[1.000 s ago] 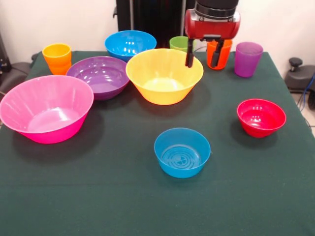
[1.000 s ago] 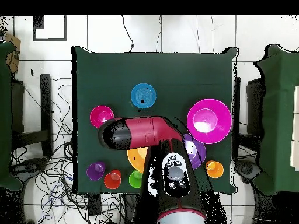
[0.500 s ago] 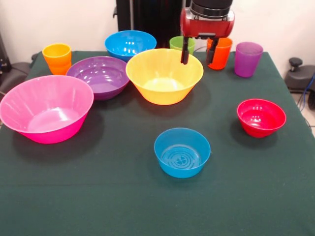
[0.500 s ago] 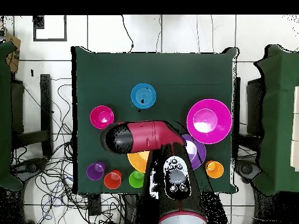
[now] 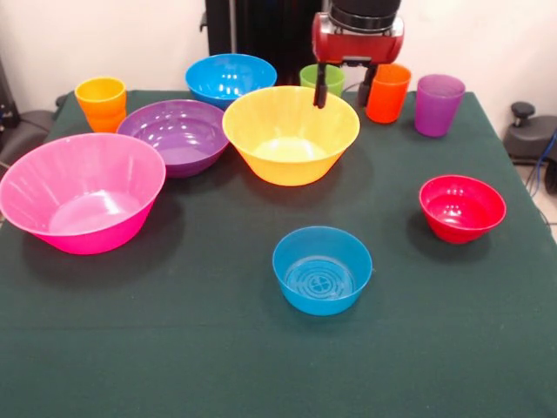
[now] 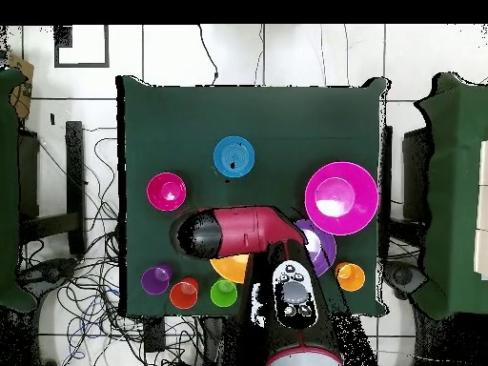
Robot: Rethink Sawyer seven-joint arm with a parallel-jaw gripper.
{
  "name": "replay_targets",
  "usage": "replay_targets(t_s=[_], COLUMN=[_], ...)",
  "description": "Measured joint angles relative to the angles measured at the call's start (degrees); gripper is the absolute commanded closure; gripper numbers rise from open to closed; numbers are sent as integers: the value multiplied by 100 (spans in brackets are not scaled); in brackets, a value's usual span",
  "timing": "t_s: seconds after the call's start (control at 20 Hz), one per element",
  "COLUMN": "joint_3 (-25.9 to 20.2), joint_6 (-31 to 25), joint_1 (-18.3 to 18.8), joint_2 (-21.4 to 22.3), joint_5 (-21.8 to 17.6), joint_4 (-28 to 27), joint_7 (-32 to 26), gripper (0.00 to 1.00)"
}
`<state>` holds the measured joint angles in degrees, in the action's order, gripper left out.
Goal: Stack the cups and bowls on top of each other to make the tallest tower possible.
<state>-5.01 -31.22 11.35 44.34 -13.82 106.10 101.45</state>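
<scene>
**A:** Where was the claw?

**B:** The red and black gripper (image 5: 344, 85) hung with its two dark fingers spread and nothing between them, above the near rim of the large shiny orange plastic bowl (image 5: 291, 133). In the front view one finger fell in front of the translucent green plastic cup (image 5: 321, 78), the other just beside the red-orange cup (image 5: 387, 92).

**A:** And from overhead?

**B:** Only the red arm (image 6: 233, 232) showed there, lying across most of the orange bowl; the fingers were hidden beneath it.

**A:** Anything stacked?

**B:** No. The small light-blue bowl (image 5: 322, 269) sat alone near the table's middle, well apart from the orange bowl. The small red bowl (image 5: 462, 207) stood off to one side, the purple cup (image 5: 438, 104) beside the red-orange one. The medium purple bowl (image 5: 175, 135) touched the orange bowl, with the large pink bowl (image 5: 82, 192) next to it, and the medium blue bowl (image 5: 231, 79) and yellow-orange cup (image 5: 102, 103) behind, all on the dark green cloth-covered table (image 5: 218, 348).
</scene>
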Motion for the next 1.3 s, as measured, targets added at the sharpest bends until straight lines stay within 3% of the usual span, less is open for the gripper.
replay_targets(t_s=[0.75, 1.3], joint_3=[-17, -31], joint_6=[49, 473], joint_1=[164, 95], joint_2=[-304, -570], joint_5=[1, 2], joint_4=[194, 193], joint_7=[0, 0], gripper=[0, 0])
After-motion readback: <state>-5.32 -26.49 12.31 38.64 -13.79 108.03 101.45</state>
